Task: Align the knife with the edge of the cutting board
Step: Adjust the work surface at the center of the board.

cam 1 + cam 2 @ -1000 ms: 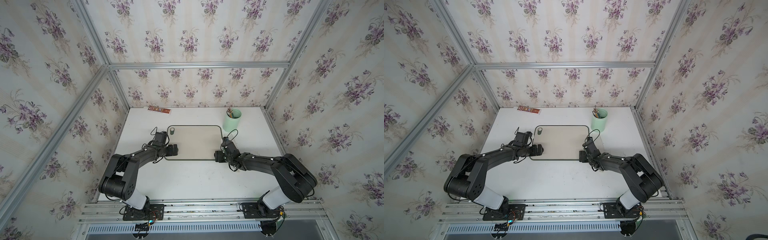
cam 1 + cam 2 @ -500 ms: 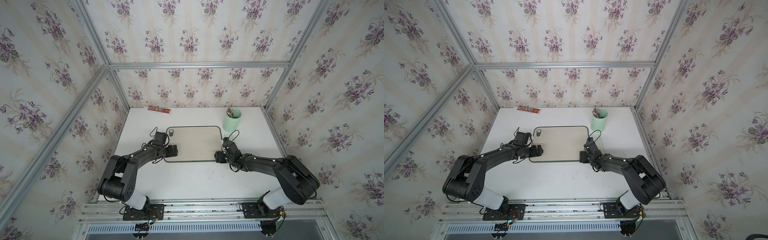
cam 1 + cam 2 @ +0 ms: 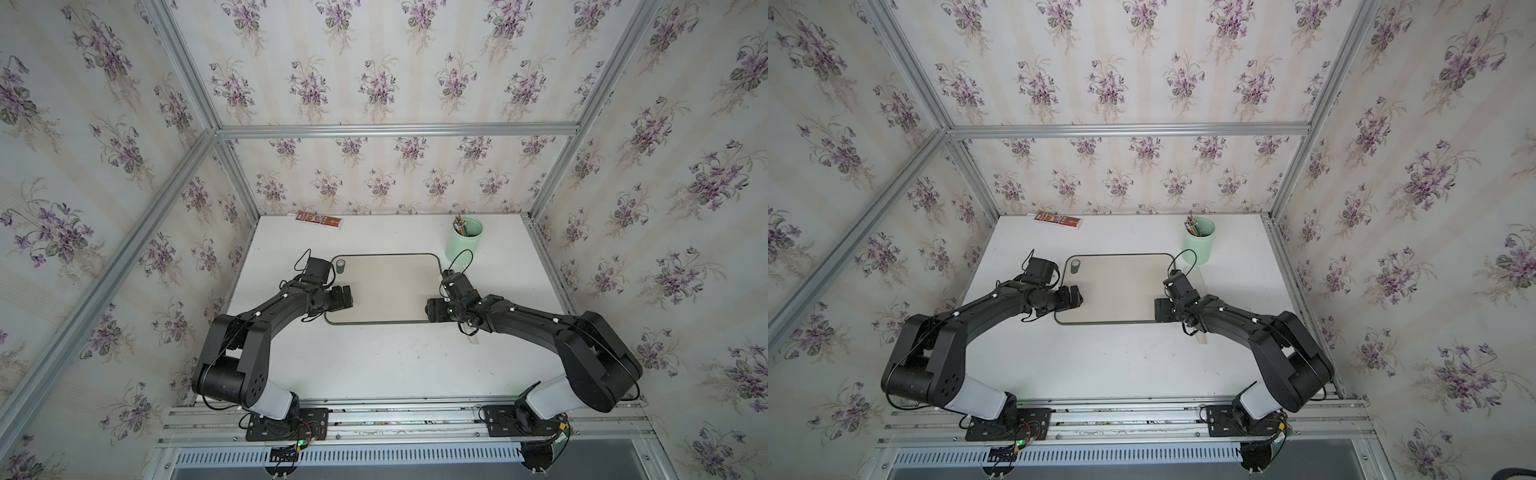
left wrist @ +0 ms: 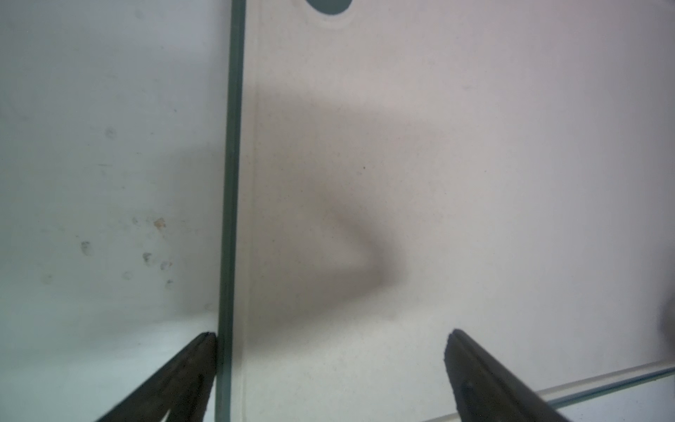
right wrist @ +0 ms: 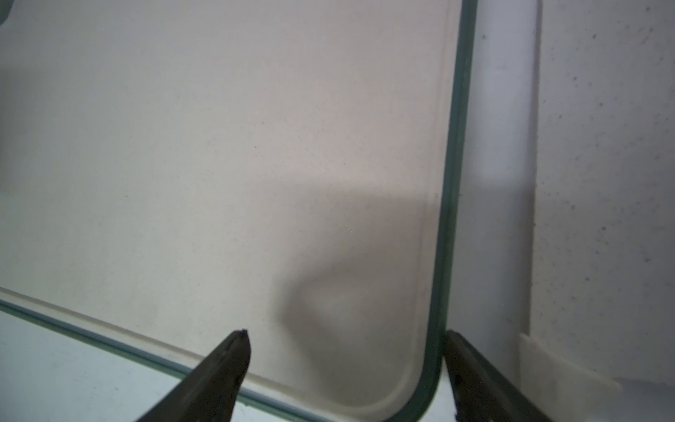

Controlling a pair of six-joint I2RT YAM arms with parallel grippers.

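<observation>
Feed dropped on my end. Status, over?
Open: left gripper, right gripper, straddling cutting board edges; knife flat, parallel alongside right edge; nothing seen blocking.

Two chunky matte-black arms, glossy white shell at each base, thin black cables looping off the wrists. The left hand and right hand both have dark, pointy fingers.

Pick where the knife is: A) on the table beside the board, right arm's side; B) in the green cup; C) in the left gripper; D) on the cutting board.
A: the knife lies flat on the table just outside the green rim of the cutting board, next to the open right gripper.
</observation>
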